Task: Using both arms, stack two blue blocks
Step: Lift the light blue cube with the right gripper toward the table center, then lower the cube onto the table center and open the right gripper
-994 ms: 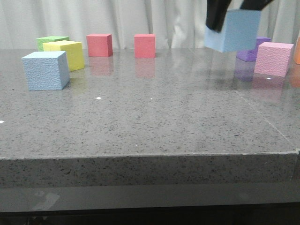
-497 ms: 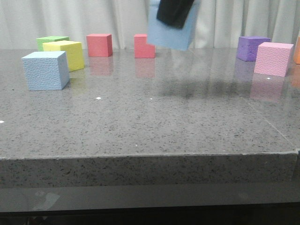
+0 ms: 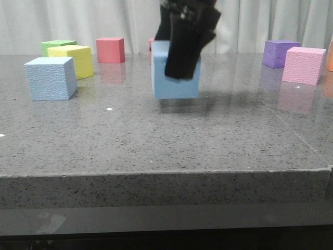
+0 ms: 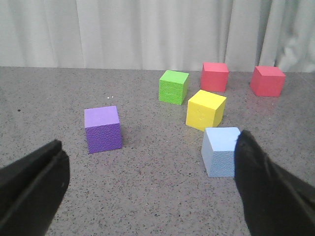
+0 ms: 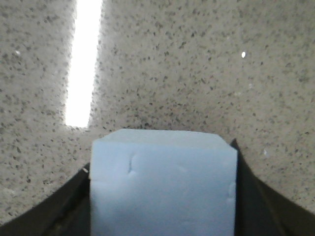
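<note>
Pale-blue foam filled the lower middle of your right wrist view: one blue block [image 5: 162, 184] sat clamped between the right gripper's [image 5: 162, 196] dark fingers [image 5: 248, 196], w/ speckled grey table [image 5: 172, 64] beyond it. That view gave you the dents on the block face and a bright light streak on the stone, but nothing of the other cubes.

Front view told you where that block [image 3: 174, 78] was: near table centre, low over the surface w/ a shadow under it; whether it touched the table [image 3: 156, 140] you couldn't tell. The right gripper [image 3: 184, 44] came down from above, its near finger covering part of the block's front. A red cube [image 3: 152, 44] showed only as a sliver behind the arm.

The other blue block [image 3: 50, 78] stood alone at the table's left, well apart from the held one, just in front of the yellow cube [image 3: 78, 60], w/ a green cube [image 3: 58, 46] and a second red cube [image 3: 110, 50] behind. A purple cube [image 3: 281, 53] and pink cube [image 3: 304, 65] sat at far right.

Only the left wrist view showed your left gripper [image 4: 147, 191]: fingers [image 4: 268, 191] spread wide, nothing between them, above the table. It saw the free blue block [image 4: 221, 152] partly behind one finger, plus a purple cube [image 4: 102, 129] the front view didn't show on that side.
</note>
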Available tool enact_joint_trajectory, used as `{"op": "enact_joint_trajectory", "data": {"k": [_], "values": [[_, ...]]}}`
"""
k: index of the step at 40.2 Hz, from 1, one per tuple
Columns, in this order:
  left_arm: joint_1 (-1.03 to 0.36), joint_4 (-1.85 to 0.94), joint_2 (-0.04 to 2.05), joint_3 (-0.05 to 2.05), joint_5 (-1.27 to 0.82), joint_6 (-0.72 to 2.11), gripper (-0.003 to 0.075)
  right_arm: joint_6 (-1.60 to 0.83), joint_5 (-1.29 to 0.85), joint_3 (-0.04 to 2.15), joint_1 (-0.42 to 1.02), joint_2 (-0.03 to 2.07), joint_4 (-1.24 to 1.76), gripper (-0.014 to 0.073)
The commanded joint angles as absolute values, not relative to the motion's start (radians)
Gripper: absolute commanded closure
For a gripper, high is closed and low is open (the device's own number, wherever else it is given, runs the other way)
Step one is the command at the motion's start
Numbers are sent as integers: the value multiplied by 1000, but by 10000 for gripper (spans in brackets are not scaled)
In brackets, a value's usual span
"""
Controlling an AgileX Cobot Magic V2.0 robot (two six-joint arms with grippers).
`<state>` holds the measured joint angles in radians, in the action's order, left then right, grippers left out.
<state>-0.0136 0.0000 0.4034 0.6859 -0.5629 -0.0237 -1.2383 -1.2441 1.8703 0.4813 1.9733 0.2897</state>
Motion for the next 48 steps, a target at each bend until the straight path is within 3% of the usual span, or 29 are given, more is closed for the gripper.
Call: {"op": "enact_joint_trajectory", "data": {"k": [1,15,23,39,48], "values": [[-17,-6,419,720,-483,-30,62,-1250,-1283,1901,479,1934,287,190],[-17,-6,419,720,-483,-30,62,-1151,-1252,1901,479,1960,295,183],[-17,-6,419,720,-483,-30,62,-1151,-1275,1901,479,1960,347,45],[-17,-6,419,720,-483,-30,62,-1142,-1288,1902,477,1945,347,25],[-17,-6,419,720,-483,-30,62,-1083,-1278,1903,477,1928,347,-58]]}}
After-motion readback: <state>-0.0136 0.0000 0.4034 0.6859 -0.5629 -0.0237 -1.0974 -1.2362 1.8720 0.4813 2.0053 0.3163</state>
